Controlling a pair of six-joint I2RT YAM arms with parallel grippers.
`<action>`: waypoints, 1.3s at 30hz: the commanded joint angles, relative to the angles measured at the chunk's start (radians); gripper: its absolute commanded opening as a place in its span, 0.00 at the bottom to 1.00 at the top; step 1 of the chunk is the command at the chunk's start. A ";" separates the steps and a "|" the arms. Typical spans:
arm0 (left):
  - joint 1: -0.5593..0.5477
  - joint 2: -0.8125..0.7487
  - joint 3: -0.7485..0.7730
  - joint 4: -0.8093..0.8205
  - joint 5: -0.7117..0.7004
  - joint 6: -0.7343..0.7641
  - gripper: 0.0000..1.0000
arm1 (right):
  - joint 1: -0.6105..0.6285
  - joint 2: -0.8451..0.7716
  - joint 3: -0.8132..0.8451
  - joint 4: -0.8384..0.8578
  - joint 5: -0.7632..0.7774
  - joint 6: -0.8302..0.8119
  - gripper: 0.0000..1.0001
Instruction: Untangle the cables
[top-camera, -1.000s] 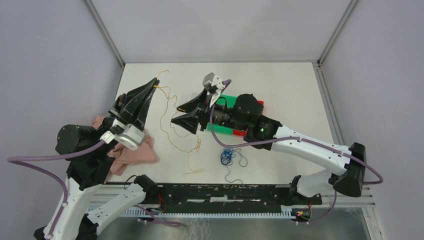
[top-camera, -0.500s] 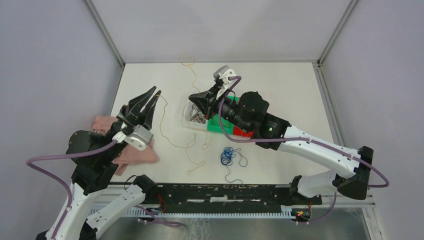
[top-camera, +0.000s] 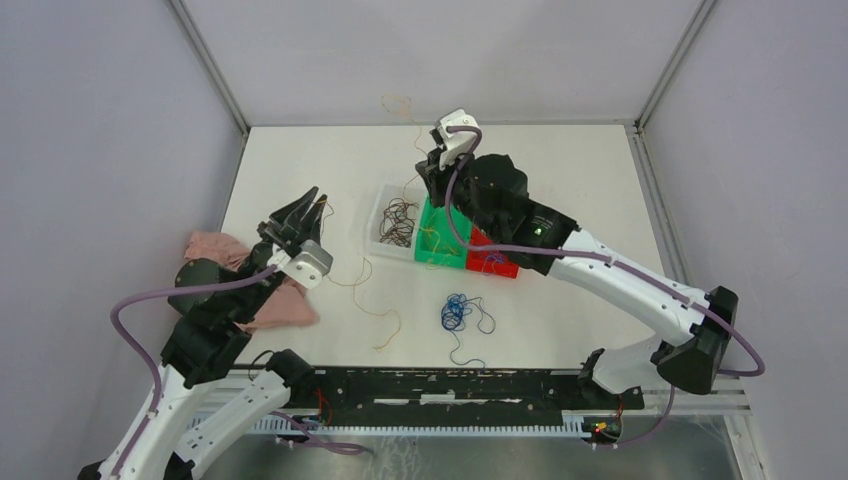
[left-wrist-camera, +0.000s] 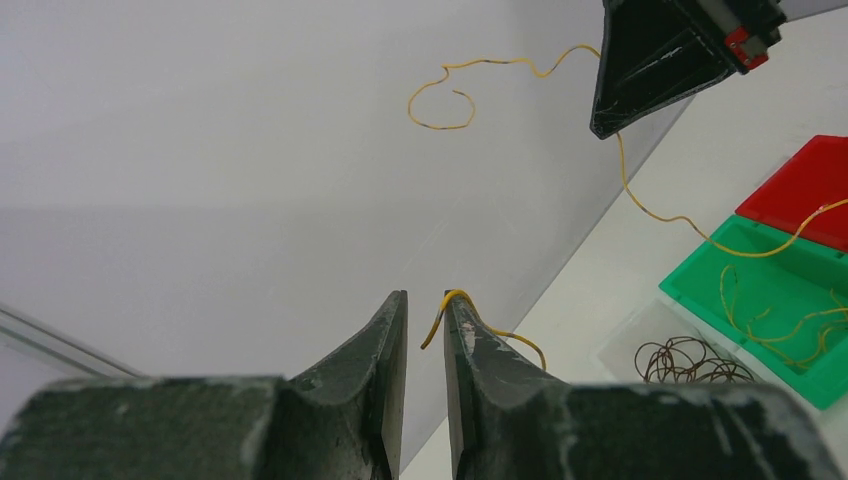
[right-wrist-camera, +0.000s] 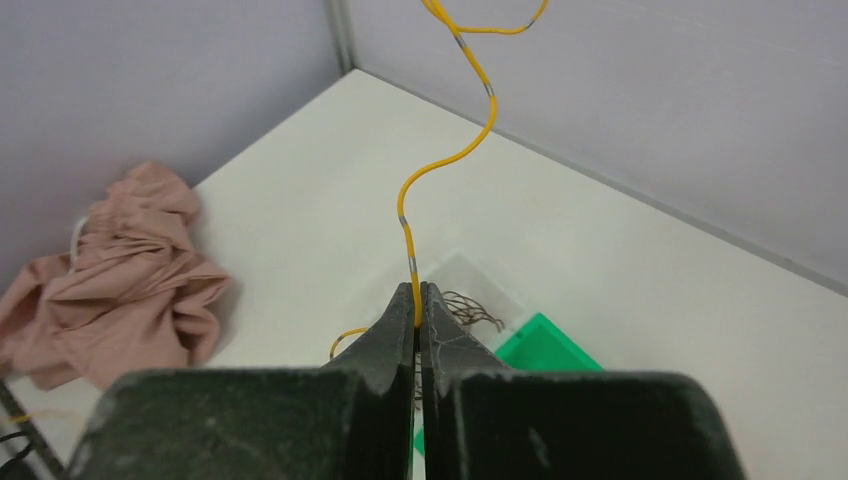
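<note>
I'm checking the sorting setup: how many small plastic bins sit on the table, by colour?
Clear plastic bin: 1
Green plastic bin: 1
Red plastic bin: 1
Total: 3

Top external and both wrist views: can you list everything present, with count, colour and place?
table: one, white, inside grey walls
clear bin: one, clear, left end of the bin row
green bin: one, green, middle of the row
red bin: one, red, right end of the row
cloth: one, pink, crumpled at the table's left edge
brown cables: one bundle, dark brown, in the clear bin
blue cables: one tangle, blue, on the table in front of the bins
yellow-orange cable: count unclear, yellow-orange, lifted above the bins, trailing into the green bin and across the table
left end effector: one, dark, slightly open, yellow strand at its tips
right end effector: one, dark, shut on the yellow-orange cable
</note>
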 joint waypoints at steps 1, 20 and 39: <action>0.002 0.004 0.046 0.029 -0.002 0.003 0.27 | -0.076 0.023 -0.008 0.040 0.085 -0.024 0.01; 0.002 0.030 0.096 0.046 -0.001 -0.028 0.28 | -0.130 0.296 -0.124 0.411 0.352 -0.074 0.01; 0.002 0.025 0.077 0.060 0.026 -0.018 0.27 | -0.134 0.269 -0.253 0.016 0.191 0.116 0.01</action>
